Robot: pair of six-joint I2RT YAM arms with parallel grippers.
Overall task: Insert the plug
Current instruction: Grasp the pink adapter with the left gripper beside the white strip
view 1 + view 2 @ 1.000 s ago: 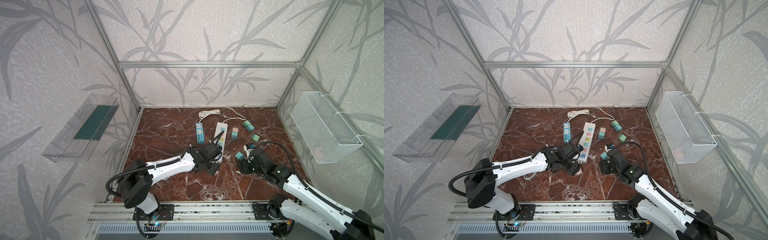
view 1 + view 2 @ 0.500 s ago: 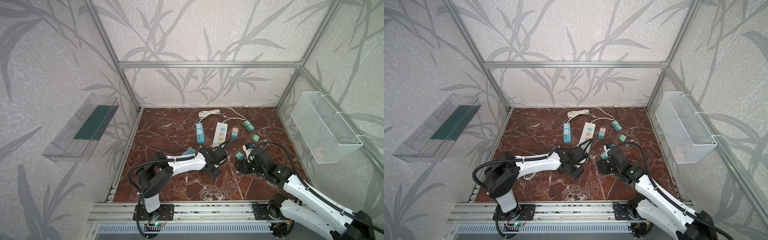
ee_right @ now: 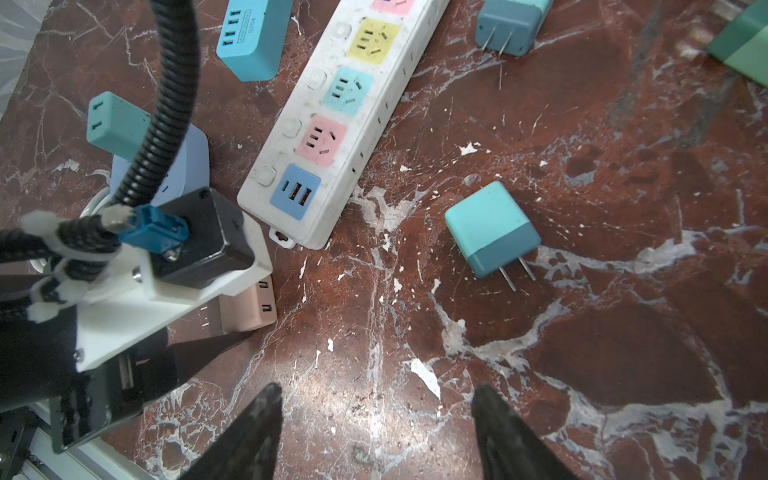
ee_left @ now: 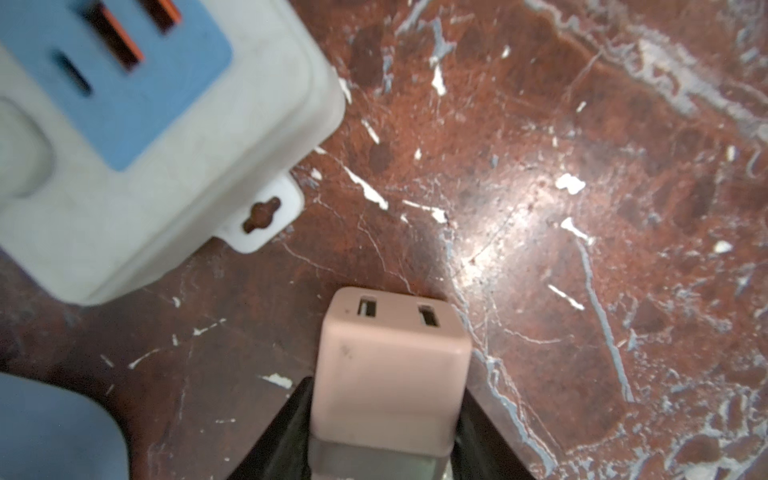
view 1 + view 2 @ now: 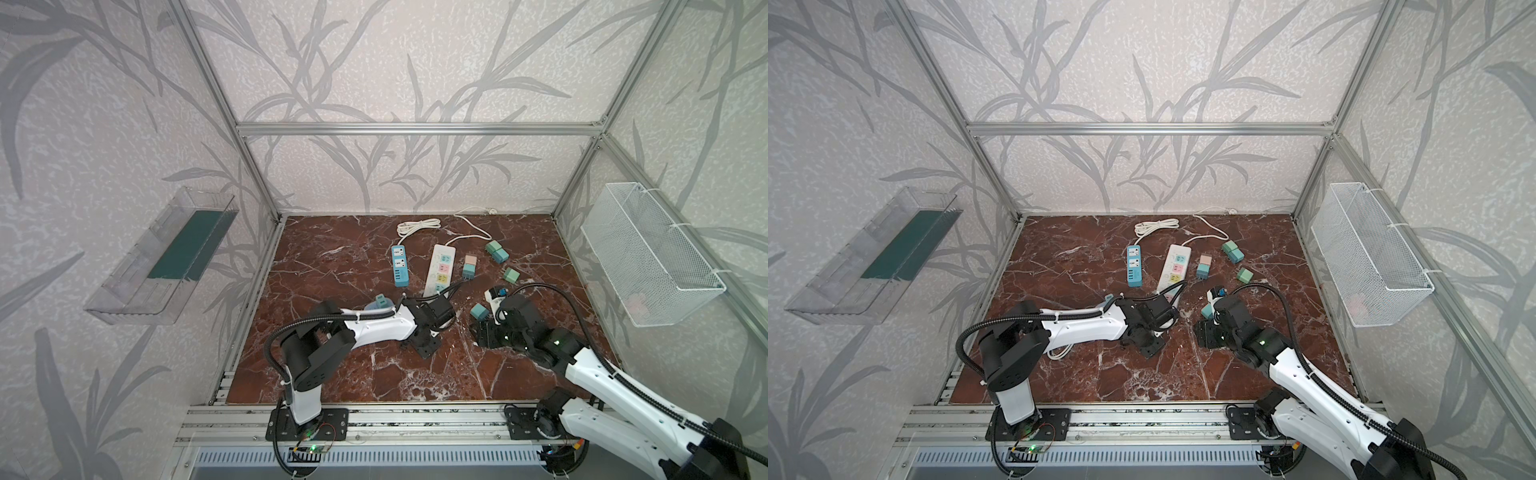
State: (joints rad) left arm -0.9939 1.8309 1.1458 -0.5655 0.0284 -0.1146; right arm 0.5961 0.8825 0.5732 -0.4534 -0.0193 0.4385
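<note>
The left claw (image 4: 386,384) is clenched on the pink plug (image 4: 390,365): in the left wrist view its two black fingers (image 4: 286,432) press against opposite sides of the pink body, and the plug's face with two small slots points away from the claw. The plug is low over the marble counter (image 5: 332,257), near the end of the white power strip (image 4: 124,187) that carries the blue USB panel and the hanging tab, with a bare strip of counter between them, so it sits in no socket. Whether the plug touches the counter I cannot tell. In the right wrist view the pink plug shows under the left arm's camera mount, just beside that same end of the strip. The right claw (image 3: 376,390) is released, its dark fingers spread wide over bare counter and grasping nothing. A teal plug (image 3: 492,235) lies flat on the counter near it, prongs pointing away from the strip. A blue power strip (image 5: 400,266) lies beside the white one.
</note>
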